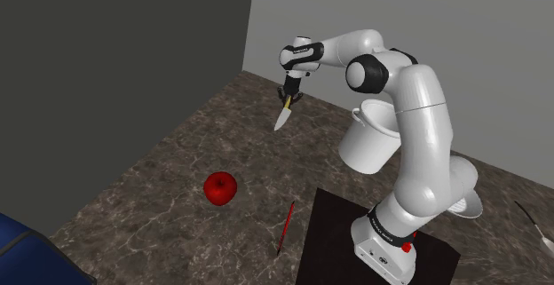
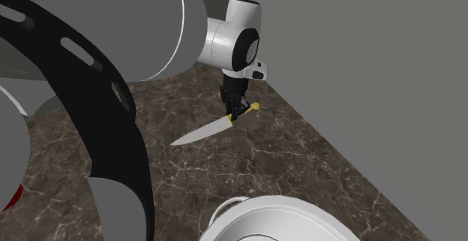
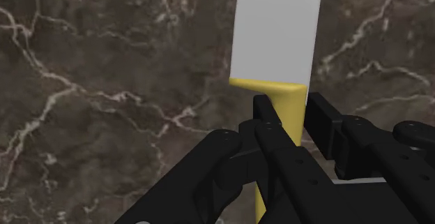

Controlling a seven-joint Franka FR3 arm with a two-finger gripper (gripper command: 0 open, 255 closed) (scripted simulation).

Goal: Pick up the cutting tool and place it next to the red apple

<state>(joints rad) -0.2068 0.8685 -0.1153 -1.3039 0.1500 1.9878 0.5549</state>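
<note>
One knife [image 1: 282,117] in end effector [image 1: 289,99], tip diag. down

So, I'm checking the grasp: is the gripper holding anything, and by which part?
The gripper holds the knife by its yellow handle, blade pointing away.

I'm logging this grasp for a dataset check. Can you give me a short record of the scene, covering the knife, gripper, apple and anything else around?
knife: yellow handle, pale blade, tilted with the tip lowest
gripper: fingers shut on the knife's handle
apple: red, resting on the dark marbled counter, well apart from the knife
other items: white pot beside the arm; thin red stick lying on the counter
task state: knife held, not yet placed next to the apple
</note>
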